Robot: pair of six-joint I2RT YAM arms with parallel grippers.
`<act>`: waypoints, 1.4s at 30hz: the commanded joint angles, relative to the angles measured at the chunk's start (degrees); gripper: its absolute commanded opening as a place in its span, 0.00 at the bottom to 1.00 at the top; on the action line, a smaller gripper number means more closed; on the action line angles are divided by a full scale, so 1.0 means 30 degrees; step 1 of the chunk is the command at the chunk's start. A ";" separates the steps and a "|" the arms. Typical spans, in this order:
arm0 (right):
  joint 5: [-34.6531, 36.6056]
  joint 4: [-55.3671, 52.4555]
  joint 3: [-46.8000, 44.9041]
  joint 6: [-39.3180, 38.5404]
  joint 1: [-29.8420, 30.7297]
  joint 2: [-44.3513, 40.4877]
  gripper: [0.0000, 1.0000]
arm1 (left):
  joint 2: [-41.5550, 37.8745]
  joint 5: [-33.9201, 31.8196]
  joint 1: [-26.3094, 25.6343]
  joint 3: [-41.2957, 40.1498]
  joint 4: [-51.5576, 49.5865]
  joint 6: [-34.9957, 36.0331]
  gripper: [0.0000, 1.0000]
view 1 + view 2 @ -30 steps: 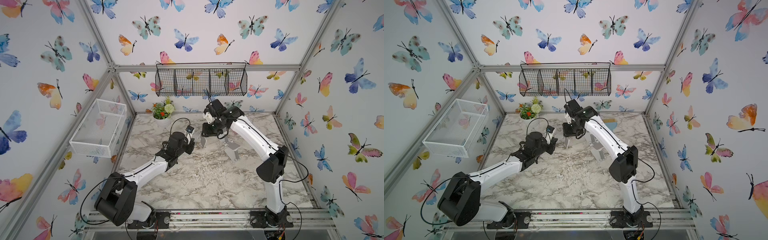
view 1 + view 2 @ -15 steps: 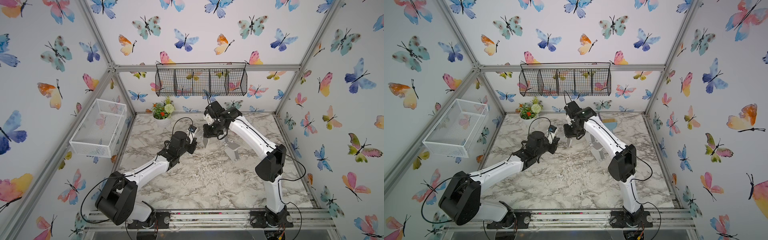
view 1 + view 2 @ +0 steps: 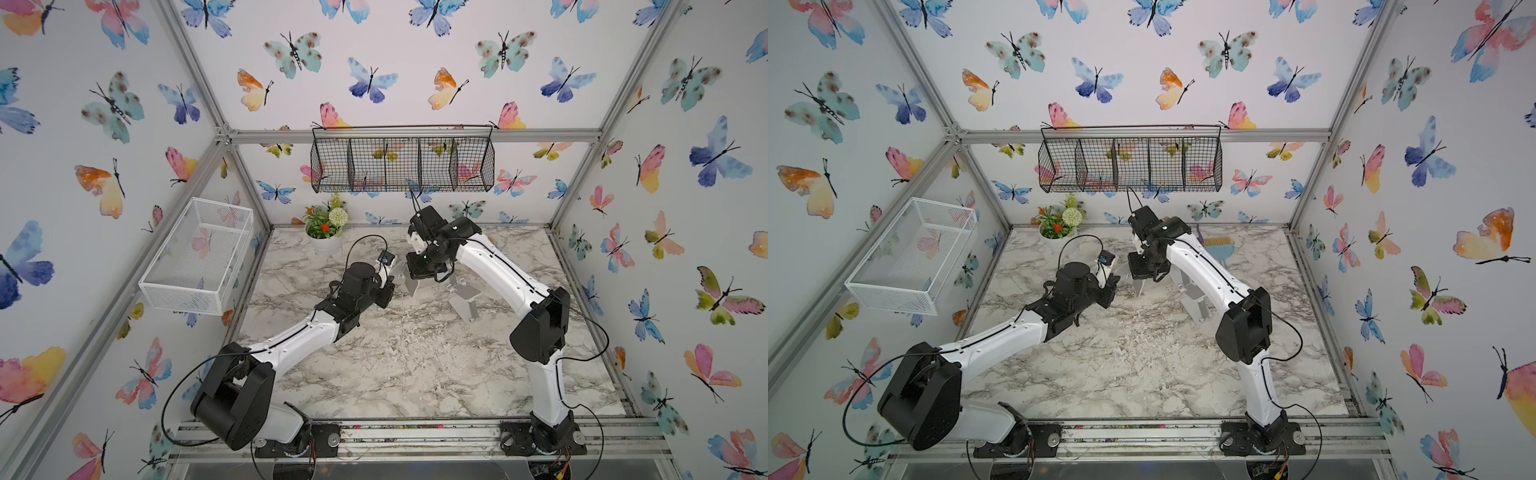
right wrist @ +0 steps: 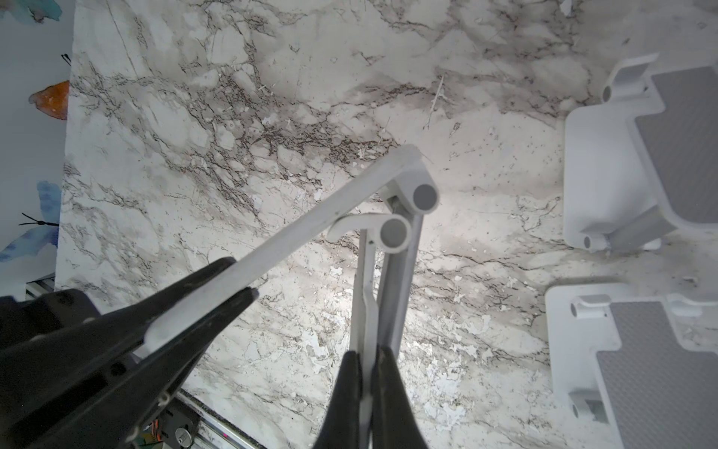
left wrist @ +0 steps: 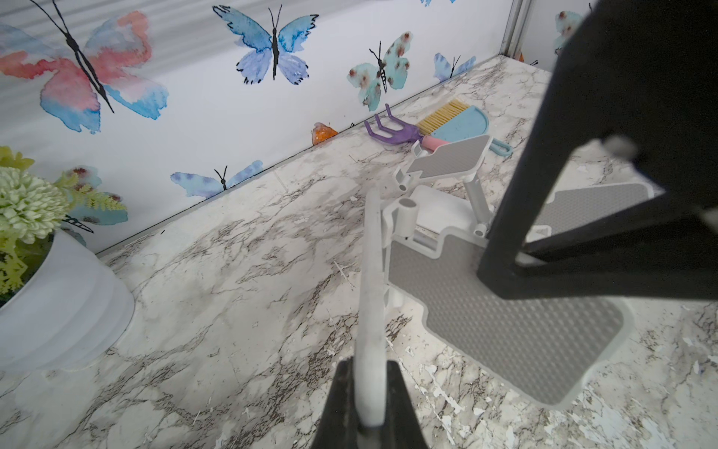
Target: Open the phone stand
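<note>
Phone stand point(image 3: 409, 284) partway unfolded over the back middle of the marble table point(image 3: 395, 374), one leaf per arm
From both top views, only placement beside two other stands point(image 3: 465, 297), grips mostly hidden; from left wrist view, grey padded face point(image 5: 505, 318) of one leaf, lost edge-on elsewhere; from right wrist view, left gripper point(image 4: 241, 278) clamped tight on the long white leaf point(image 4: 311, 217), right gripper point(image 4: 367, 355) pinched closed around the thin leaves point(image 4: 365, 295), likely for spreading them about the hinge barrels point(image 4: 425, 196)
</note>
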 commanded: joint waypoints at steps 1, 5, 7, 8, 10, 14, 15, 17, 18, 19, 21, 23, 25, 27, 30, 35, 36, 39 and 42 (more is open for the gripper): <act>-0.0043 -0.0724 -0.0283 -0.0805 0.0097 -0.0027 0.00 | -0.0705 -0.0865 0.0022 0.0036 0.1738 0.0295 0.00; -0.1074 -0.0872 -0.0985 -0.1561 0.0124 -0.1053 0.01 | 0.0252 -0.1143 0.0745 0.0356 0.2171 0.0602 0.00; -0.1594 -0.0817 -0.1555 -0.1820 0.0225 -0.1629 0.01 | 0.0834 -0.1402 0.1525 0.0598 0.2479 0.0188 0.00; -0.1746 -0.0789 -0.1913 -0.1882 0.0342 -0.1998 0.00 | 0.1202 -0.1421 0.2101 0.0764 0.2616 -0.0283 0.00; -0.2063 -0.0741 -0.2448 -0.2009 0.0575 -0.2602 0.00 | 0.1917 -0.0853 0.3190 0.1172 0.2791 -0.1053 0.00; -0.2515 -0.0957 -0.2958 -0.2196 0.1337 -0.3505 0.00 | 0.3336 -0.0659 0.4228 0.2233 0.3020 -0.1128 0.00; -0.2539 -0.0961 -0.3149 -0.2199 0.1709 -0.3723 0.00 | 0.3768 -0.0649 0.4441 0.2639 0.2908 -0.1094 0.00; -0.2389 -0.1075 -0.3395 -0.2174 0.2448 -0.4018 0.00 | 0.4457 -0.0511 0.4691 0.3248 0.2865 -0.0941 0.00; -0.2407 -0.1229 -0.3450 -0.2141 0.2760 -0.4144 0.01 | 0.4785 -0.0554 0.4795 0.3489 0.2894 -0.0811 0.00; -0.2711 -0.1297 -0.3506 -0.2097 0.2999 -0.4295 0.00 | 0.5111 -0.0684 0.4873 0.3752 0.2919 -0.0690 0.00; -0.2920 -0.1418 -0.3551 -0.1952 0.3309 -0.4564 0.01 | 0.5666 -0.0727 0.5148 0.4141 0.3023 -0.0570 0.00; -0.3348 -0.1527 -0.3621 -0.1859 0.3541 -0.4838 0.00 | 0.6141 -0.0809 0.5429 0.4467 0.3252 -0.0639 0.00; -0.3701 -0.1789 -0.3588 -0.1876 0.3714 -0.5009 0.00 | 0.6617 -0.0856 0.5720 0.4780 0.3501 -0.0635 0.00; -0.4210 -0.2038 -0.3497 -0.2022 0.3845 -0.5141 0.01 | 0.7013 -0.0907 0.5956 0.5089 0.3721 -0.0671 0.00; -0.5310 -0.2206 -0.3368 -0.2285 0.3970 -0.5305 0.01 | 0.7689 -0.1157 0.6242 0.5385 0.4174 -0.0664 0.00; -0.7722 -0.2287 -0.3914 -0.2488 0.4026 -0.5557 0.01 | 0.8338 -0.1083 0.7011 0.5061 0.5808 -0.1429 0.00; -0.8224 -0.2208 -0.4111 -0.2499 0.4075 -0.5652 0.01 | 0.8445 -0.0998 0.7164 0.5015 0.6102 -0.1597 0.00; -0.9484 -0.1890 -0.4809 -0.2471 0.4383 -0.5920 0.01 | 0.8771 -0.0834 0.7500 0.5033 0.6661 -0.1880 0.00; -1.0477 -0.1711 -0.5465 -0.2441 0.4786 -0.6180 0.01 | 0.9187 -0.0766 0.7677 0.5157 0.7087 -0.2029 0.00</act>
